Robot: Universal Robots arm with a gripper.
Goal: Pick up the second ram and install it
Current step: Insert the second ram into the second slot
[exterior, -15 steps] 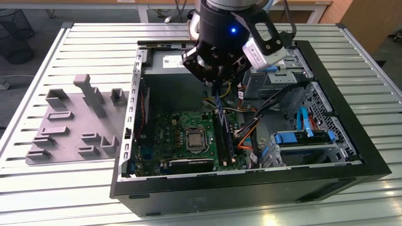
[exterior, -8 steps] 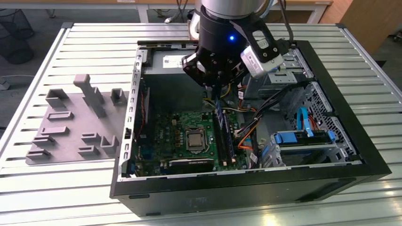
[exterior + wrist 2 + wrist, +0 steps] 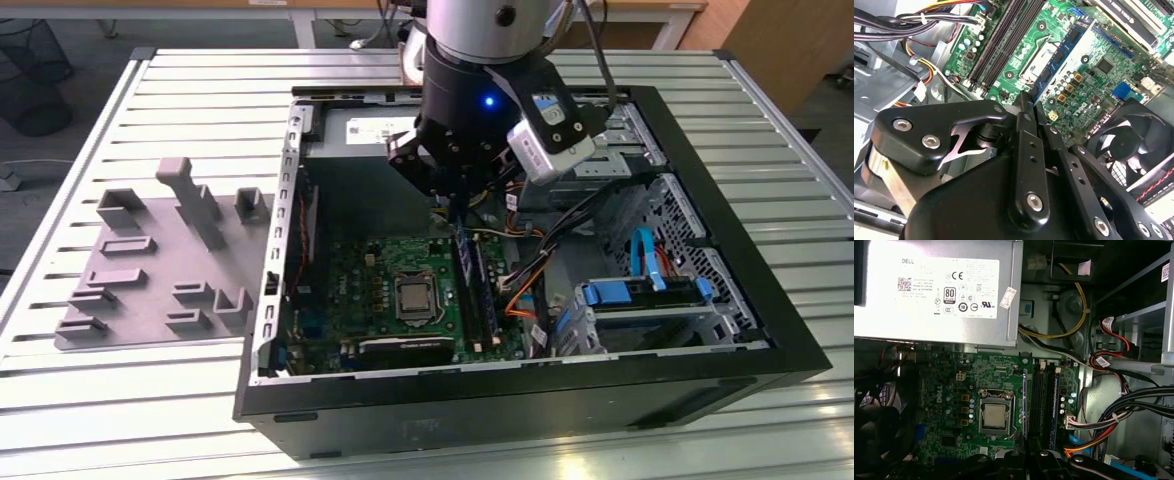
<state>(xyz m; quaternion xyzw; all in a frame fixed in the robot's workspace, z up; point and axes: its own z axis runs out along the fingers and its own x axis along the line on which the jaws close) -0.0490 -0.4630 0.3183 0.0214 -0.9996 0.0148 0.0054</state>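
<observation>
The second ram point(image 3: 1064, 50) is a thin blue-green board with dark chips. My gripper point(image 3: 1033, 102) is shut on it. In the exterior view the gripper point(image 3: 461, 205) hangs inside the open computer case, and the ram point(image 3: 467, 268) runs lengthwise below it over the green motherboard point(image 3: 367, 270). In the first wrist view the ram point(image 3: 1025, 405) is seen edge-on between the processor socket point(image 3: 995, 416) and the black memory slots point(image 3: 1041, 400), parallel to them. I cannot tell whether it touches a slot.
A blue strip point(image 3: 1055, 400) lies along the far slot. Nearby are the silver power supply point(image 3: 934, 290), cable bundles point(image 3: 1134, 407), a fan point(image 3: 1134, 135) and a drive cage point(image 3: 641, 300). A grey fixture plate point(image 3: 147, 270) lies on the slatted table at the exterior view's left.
</observation>
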